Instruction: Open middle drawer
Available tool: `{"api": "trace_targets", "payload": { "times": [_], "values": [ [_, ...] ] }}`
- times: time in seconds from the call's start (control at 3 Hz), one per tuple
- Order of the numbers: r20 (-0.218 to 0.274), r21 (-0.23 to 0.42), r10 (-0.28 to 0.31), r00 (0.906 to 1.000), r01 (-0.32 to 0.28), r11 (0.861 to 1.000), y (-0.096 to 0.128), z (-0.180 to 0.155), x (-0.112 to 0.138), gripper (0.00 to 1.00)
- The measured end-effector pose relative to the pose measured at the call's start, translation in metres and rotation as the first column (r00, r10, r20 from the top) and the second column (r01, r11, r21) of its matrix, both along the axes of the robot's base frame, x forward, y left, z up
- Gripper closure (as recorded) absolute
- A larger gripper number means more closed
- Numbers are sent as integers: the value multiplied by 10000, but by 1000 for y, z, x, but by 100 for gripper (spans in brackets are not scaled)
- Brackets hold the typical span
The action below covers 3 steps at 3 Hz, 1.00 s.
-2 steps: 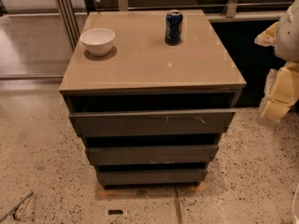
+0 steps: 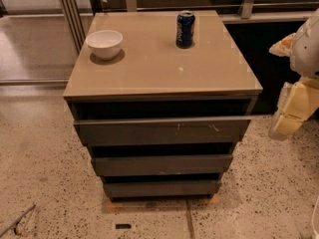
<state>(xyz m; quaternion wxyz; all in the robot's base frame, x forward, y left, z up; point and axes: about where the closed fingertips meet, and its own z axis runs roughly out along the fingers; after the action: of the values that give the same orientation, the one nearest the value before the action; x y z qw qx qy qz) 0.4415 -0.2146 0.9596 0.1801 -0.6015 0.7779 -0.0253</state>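
Observation:
A low cabinet stands on the speckled floor with three dark grey-brown drawer fronts. The top front (image 2: 162, 131) has pale scratch marks and stands slightly out. The middle drawer (image 2: 162, 165) is the plain front below it and sits shut in line with the stack. The bottom front (image 2: 162, 187) is the smallest. My gripper (image 2: 286, 117), with cream-coloured parts, hangs at the right edge of the camera view. It is beside the cabinet's right side higher than the cabinet top, and touches nothing.
A white bowl (image 2: 104, 43) and a blue soda can (image 2: 185, 29) stand on the beige cabinet top (image 2: 159, 68). A metal frame (image 2: 70, 14) stands at the back left, and dark shelving is behind. A small dark object (image 2: 123, 226) lies on the floor in front.
The gripper has shifted slightly down and left at the right edge. The cabinet and drawers look the same.

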Motion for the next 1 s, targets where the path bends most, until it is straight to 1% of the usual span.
{"api": "trace_targets", "payload": {
  "times": [0.33, 0.67, 1.0],
  "values": [
    [94, 905, 135, 9999, -143, 9958, 10, -45, 4, 0],
    [-93, 1898, 160, 9998, -140, 9817, 25, -99, 8, 0],
    [-561, 2641, 391, 9977, -229, 9642, 43, -151, 10, 0]
  ]
}}
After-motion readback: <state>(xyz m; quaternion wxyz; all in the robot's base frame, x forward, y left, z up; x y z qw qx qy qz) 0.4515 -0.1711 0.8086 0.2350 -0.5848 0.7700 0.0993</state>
